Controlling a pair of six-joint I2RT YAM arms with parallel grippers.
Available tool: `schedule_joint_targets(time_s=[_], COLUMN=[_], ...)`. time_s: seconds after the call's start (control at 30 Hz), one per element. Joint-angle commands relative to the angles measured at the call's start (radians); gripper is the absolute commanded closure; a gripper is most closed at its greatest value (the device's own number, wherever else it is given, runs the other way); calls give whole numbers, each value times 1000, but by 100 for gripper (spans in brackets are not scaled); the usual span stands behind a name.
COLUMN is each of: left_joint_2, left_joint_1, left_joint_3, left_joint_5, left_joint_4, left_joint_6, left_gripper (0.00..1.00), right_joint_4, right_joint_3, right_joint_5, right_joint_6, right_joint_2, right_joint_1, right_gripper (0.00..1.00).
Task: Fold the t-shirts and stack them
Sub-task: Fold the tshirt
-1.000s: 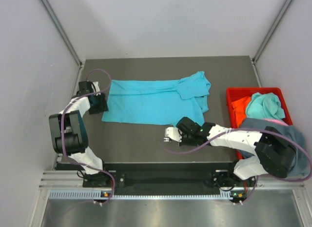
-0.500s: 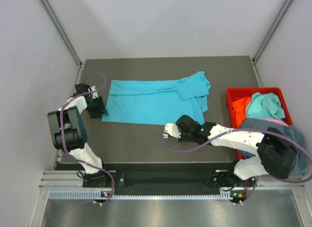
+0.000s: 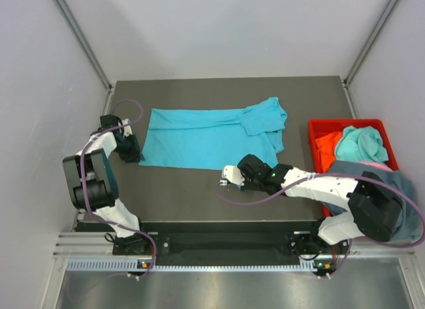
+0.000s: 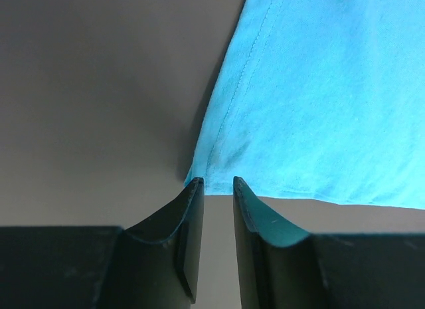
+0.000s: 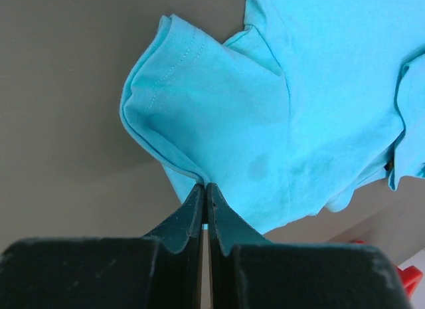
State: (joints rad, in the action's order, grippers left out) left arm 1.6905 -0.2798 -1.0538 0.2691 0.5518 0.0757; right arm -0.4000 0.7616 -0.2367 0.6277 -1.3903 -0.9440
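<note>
A bright turquoise t-shirt (image 3: pixel 206 136) lies spread flat on the dark table (image 3: pixel 179 196), one sleeve folded over at its right end. My left gripper (image 3: pixel 135 155) sits at the shirt's near left corner. In the left wrist view its jaws (image 4: pixel 216 183) stand a narrow gap apart, with the hem corner (image 4: pixel 206 176) right at the fingertips and bare table between the fingers. My right gripper (image 3: pixel 232 171) is at the shirt's near edge; in the right wrist view it (image 5: pixel 204 186) is shut on a folded edge of the turquoise cloth (image 5: pixel 219 103).
A red plastic bin (image 3: pixel 312 129) stands at the right edge, holding an orange t-shirt (image 3: pixel 325 146) and a second turquoise one (image 3: pixel 362 143). A slate blue-grey t-shirt (image 3: pixel 398 193) drapes over its near side above a pinkish strip (image 3: pixel 375 165). Grey walls close in on both sides.
My left gripper has slid toward me along the shirt's left edge to its near corner, and its jaws have narrowed. The right gripper has crept slightly away from me, still pinching the cloth.
</note>
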Motion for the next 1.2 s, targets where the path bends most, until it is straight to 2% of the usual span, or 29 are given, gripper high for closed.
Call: schedule_joint_targets(time_s=[0.0,0.13,0.33,0.53,0.9,0.93,0.97,1.17], left_joint_2=[-18,-20,-45,14,47,46,37,-34], left_joint_1=[-5,-4,-4,-4,-4,-4,-4,-5], left_joint_3=[8,5,14,14,9,11,11,-26], left_joint_5=[18,-10,-47,-45,-19,-18,-15,16], left_joint_4=[14,19,7,5,16,16,16,36], left_joint_6=[-11,-14,-19,-22,-28,-30,-31,-40], left_gripper=[71,61,60,61,79,93,100,100], right_joint_4=[29,24,21,23,32,32,32,38], right_joint_3=[47,48,51,53,42,42,42,51], right_joint_5=[-24,-23,-18,-16,-18,-19,-23,-73], right_joint_6=[-6,-11,-13,-13,-23,-23,-23,-13], right_joint_2=[1,2,-3,-1,7,10,8,46], right_joint_1=[5,8,10,10,34,36,37,74], right_gripper=[100,100,100,100,100,100,100,100])
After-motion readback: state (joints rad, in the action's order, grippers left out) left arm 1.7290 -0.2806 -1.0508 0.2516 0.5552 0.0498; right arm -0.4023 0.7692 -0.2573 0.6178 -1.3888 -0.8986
